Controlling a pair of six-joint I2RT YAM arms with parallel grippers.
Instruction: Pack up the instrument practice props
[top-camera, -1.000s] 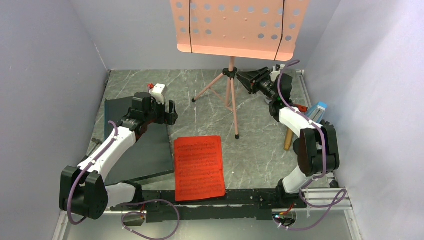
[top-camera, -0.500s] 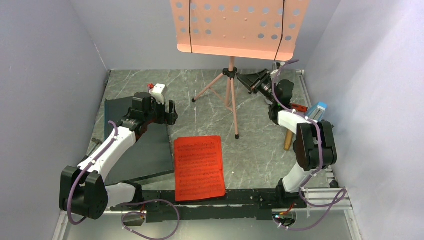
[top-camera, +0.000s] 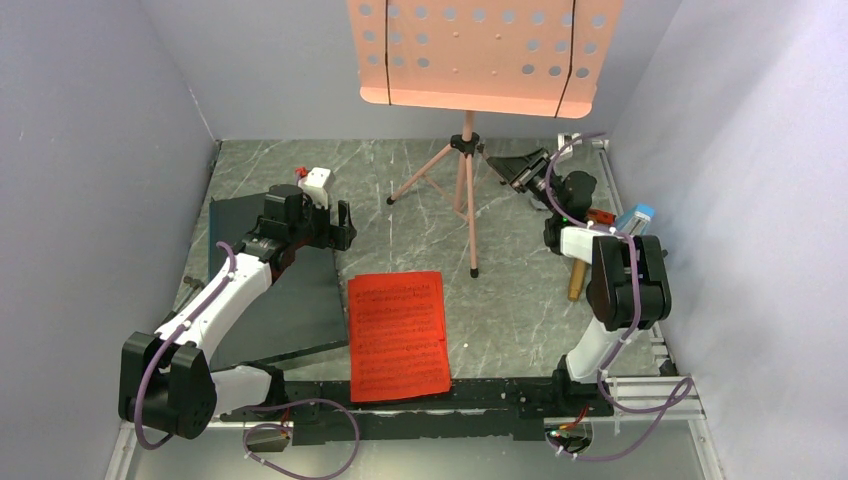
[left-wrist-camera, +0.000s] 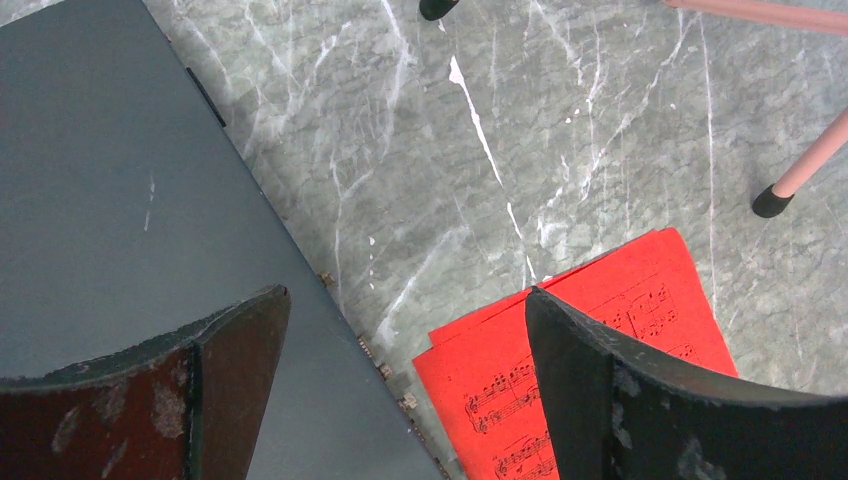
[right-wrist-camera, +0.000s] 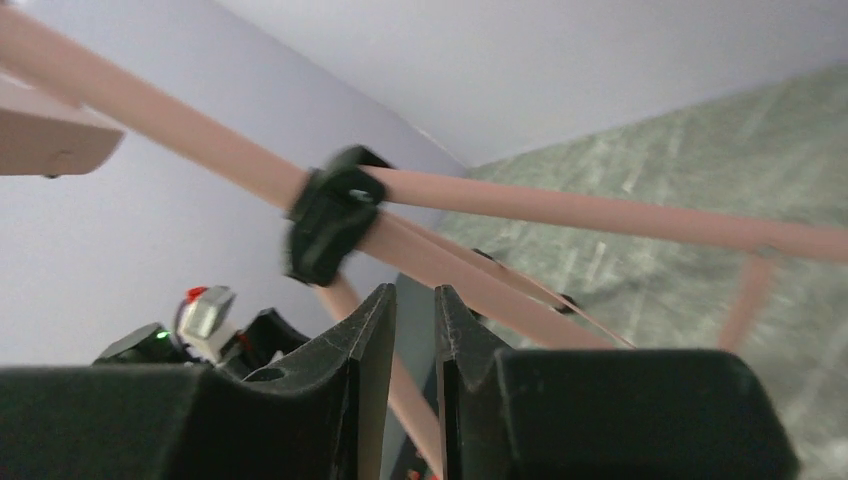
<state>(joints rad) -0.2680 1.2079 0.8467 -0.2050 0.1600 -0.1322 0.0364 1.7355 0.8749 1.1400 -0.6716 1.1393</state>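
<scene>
Top external: right gripper (top-camera: 494, 160), nearly closed around a tripod leg, sits just right of the upright pole of the music stand (top-camera: 467, 188).

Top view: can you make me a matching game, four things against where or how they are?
1 pink tripod music stand with perforated desk
2 red sheet-music pages
3 large dark flat slab
4 left gripper

A lying flat, near middle
B open, over the slab's edge
C standing at the back
D flat, at the left side

Pairs: 1-C, 2-A, 3-D, 4-B
</scene>
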